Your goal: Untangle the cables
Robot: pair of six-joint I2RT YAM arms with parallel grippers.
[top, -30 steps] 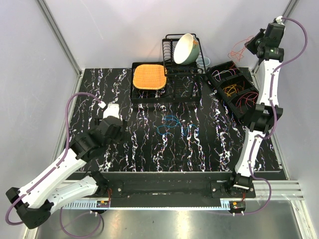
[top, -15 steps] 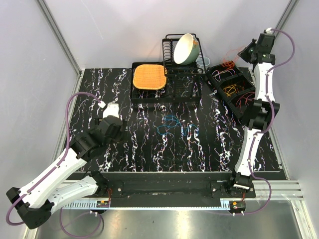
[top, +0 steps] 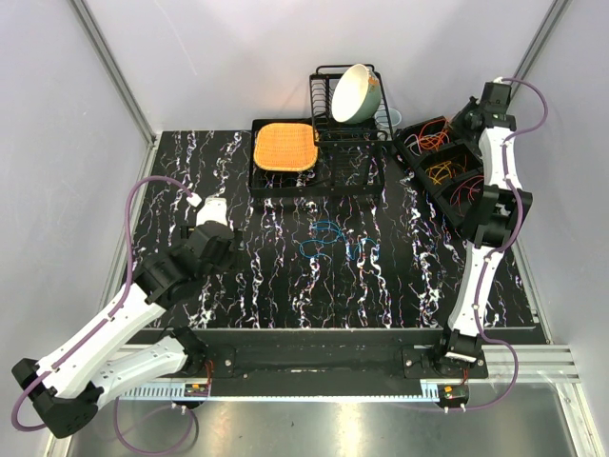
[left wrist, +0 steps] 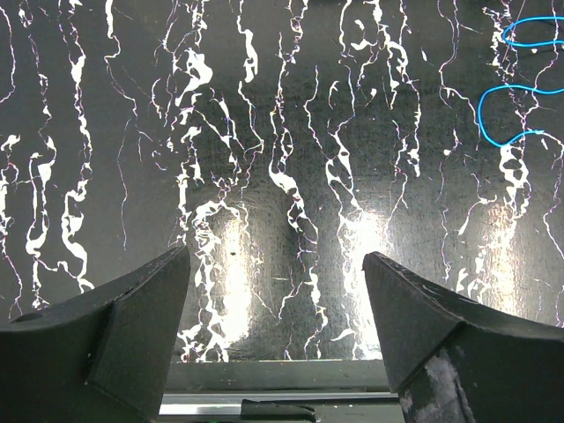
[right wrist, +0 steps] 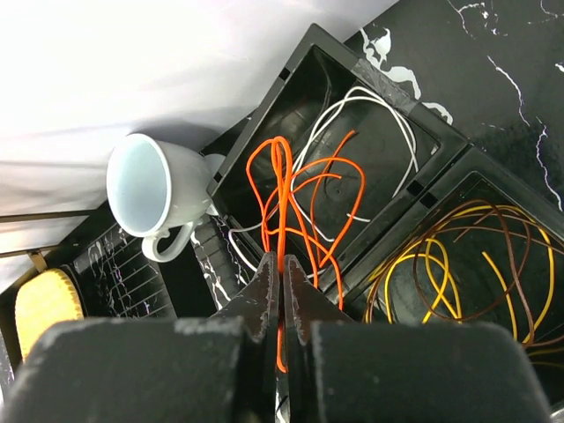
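My right gripper point(right wrist: 281, 273) is shut on an orange cable point(right wrist: 284, 189), whose loops hang into the far compartment of a black divided bin point(right wrist: 445, 145). A white cable point(right wrist: 388, 110) lies in that compartment. Yellow and brown cables point(right wrist: 441, 264) fill the one beside it. From above, the right gripper point(top: 459, 124) hovers over the bin's far end point(top: 425, 181). A blue cable lies tangled mid-table. My left gripper point(left wrist: 278, 264) stands open and empty over bare tabletop. A blue cable point(left wrist: 481, 110) lies to its upper right.
A black dish rack point(top: 347, 133) with a tilted bowl point(top: 354, 92) stands at the back. An orange mat point(top: 284, 146) lies on a black tray beside it. A white mug point(right wrist: 150, 189) sits just left of the bin. Enclosure walls ring the table.
The right arm has come down from high at the rear, bringing the orange cable into the bin's far compartment. The left arm has stayed still.
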